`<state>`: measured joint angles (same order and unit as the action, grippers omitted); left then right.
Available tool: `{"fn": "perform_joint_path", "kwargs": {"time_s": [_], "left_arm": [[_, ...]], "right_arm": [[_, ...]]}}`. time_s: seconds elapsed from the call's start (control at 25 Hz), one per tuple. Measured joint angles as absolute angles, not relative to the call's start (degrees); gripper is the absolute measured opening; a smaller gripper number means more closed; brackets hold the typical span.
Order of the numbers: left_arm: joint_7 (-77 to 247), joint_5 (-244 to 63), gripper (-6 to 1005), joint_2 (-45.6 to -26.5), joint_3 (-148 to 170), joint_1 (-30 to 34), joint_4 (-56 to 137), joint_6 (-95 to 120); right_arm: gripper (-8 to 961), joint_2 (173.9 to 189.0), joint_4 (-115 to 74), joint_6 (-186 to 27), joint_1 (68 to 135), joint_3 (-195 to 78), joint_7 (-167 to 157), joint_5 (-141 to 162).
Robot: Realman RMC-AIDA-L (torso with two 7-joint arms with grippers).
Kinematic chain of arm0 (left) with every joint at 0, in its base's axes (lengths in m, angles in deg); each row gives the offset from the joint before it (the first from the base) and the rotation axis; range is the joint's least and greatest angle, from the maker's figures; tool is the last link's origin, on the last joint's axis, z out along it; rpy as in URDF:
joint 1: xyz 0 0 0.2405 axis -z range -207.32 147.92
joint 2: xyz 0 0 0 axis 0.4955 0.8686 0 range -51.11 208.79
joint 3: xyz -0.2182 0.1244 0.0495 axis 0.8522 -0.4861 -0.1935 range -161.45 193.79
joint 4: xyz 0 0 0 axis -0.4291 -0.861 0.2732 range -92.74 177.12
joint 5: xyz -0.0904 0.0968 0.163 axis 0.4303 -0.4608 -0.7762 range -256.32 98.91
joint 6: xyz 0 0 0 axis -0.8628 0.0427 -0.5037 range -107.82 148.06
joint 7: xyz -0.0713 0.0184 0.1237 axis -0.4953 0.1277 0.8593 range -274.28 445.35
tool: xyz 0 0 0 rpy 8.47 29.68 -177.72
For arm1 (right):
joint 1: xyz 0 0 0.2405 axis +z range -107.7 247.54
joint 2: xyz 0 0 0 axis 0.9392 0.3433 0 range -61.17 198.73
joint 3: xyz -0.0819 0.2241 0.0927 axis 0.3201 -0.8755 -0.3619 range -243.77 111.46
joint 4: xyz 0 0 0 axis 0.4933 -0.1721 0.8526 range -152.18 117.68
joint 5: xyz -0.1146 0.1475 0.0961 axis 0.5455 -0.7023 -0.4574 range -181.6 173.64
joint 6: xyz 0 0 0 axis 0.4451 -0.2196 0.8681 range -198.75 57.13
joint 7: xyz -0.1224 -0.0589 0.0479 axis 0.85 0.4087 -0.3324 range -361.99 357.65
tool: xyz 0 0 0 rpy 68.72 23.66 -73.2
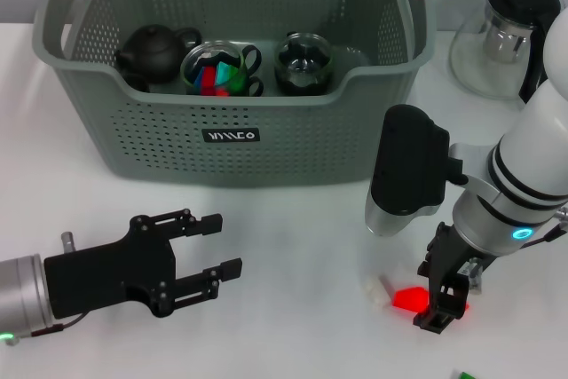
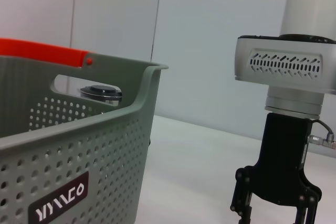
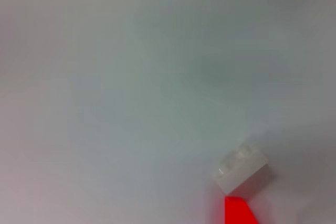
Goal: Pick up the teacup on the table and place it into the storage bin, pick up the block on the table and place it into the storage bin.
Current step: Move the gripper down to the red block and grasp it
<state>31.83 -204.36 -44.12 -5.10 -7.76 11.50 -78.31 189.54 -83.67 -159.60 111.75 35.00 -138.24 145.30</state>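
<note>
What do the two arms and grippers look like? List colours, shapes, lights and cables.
The left arm has a silver cylindrical wrist with a small green light, ending in a matte black gripper with linked, bolted fingers. The right arm is glossy white with black ring bands, a cyan light, a large black rounded housing and a thin cable near the wrist; its gripper is black too.

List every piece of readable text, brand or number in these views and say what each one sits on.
"YIMCO", or close to it: stylised white lettering on a small black label on the front wall of the storage bin; the exact letters are uncertain. The left wrist view shows the same label.
No other text can be read: none on the left gripper, the right gripper, the red block or the glass pot.
</note>
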Motion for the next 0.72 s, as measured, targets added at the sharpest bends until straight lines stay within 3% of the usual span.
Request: {"fn": "perform_joint_path", "kwargs": {"time_s": [0.72], "left_arm": [[31.83,-204.49,629,-44.13,-5.10,-7.99,11.52,-77.91]], "right_arm": [[704,189.63,-83.57,-157.65,112.05,37.31,-137.75,145.08]]}}
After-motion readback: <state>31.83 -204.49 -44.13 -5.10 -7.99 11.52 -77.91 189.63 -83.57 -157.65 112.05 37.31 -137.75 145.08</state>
